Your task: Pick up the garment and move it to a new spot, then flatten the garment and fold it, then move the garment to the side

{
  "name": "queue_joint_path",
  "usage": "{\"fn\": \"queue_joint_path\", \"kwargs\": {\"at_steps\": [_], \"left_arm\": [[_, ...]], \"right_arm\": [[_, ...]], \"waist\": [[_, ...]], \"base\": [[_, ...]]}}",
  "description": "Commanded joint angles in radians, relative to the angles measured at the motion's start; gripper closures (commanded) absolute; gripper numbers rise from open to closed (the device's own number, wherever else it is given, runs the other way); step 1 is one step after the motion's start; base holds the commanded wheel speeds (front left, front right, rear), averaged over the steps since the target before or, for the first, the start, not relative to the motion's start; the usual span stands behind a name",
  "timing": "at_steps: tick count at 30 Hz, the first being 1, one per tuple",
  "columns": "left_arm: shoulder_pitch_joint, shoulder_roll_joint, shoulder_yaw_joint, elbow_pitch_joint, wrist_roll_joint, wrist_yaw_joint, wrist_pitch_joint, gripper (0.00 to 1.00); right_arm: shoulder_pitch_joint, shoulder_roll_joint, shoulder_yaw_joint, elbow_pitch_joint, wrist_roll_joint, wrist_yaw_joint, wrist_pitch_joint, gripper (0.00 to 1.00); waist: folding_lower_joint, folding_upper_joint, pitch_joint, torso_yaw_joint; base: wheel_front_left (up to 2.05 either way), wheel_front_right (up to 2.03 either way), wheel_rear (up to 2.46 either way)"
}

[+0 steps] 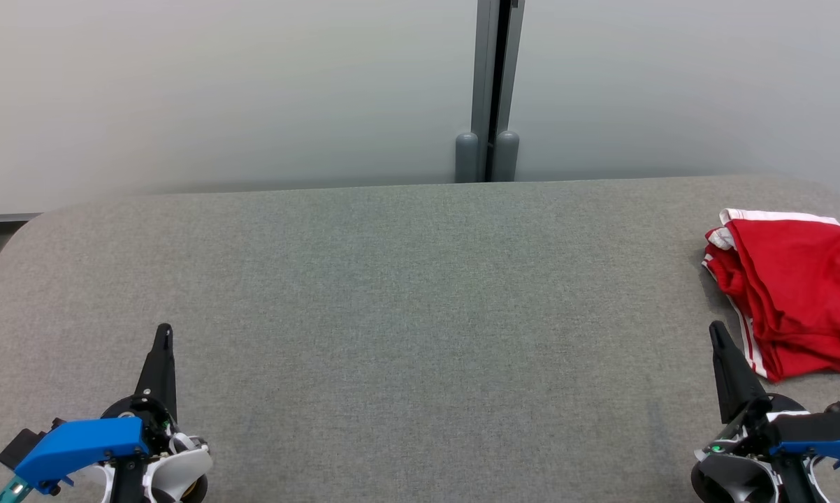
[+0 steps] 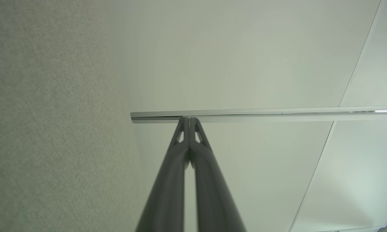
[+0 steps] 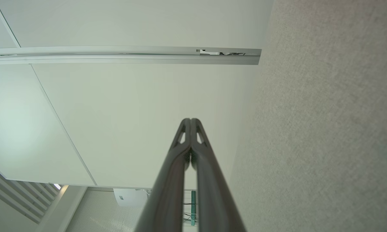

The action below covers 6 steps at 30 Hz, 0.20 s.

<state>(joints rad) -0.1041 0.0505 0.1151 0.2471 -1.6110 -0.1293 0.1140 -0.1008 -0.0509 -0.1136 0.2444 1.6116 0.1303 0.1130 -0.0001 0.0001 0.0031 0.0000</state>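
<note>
Garment (image 1: 797,293): one, red with white trim, bunched on the worktop (image 1: 420,293), far right.
Claws: I count two; left claw (image 1: 163,330) and right claw (image 1: 715,327) both closed tight, empty, near side.

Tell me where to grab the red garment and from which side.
I'd take the bunched, white-striped edge of the red garment nearest the right end effector, coming from above on its left. Folds pile up there, and its right part leaves the head view.

A grey, perhaps felt, table (image 1: 392,279) stands before pale wall panels (image 1: 217,84).
</note>
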Motion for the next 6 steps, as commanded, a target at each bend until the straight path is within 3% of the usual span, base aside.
{"fn": "queue_joint_path", "kwargs": {"at_steps": [1,6], "left_arm": [[-0.009,-0.003,0.002,-0.004,-0.003,-0.004,0.004,1.0],[-0.009,-0.003,0.002,-0.004,-0.003,-0.004,0.004,1.0]], "right_arm": [[-0.014,0.001,-0.002,0.002,0.003,0.001,0.002,1.0],[-0.014,0.001,-0.002,0.002,0.003,0.001,0.002,1.0]], "waist": [[0.0001,-0.0001,0.0,0.0],[0.0001,-0.0001,0.0,0.0]], "base": [[0.0,0.0,0.0],[0.0,0.0,0.0]]}}
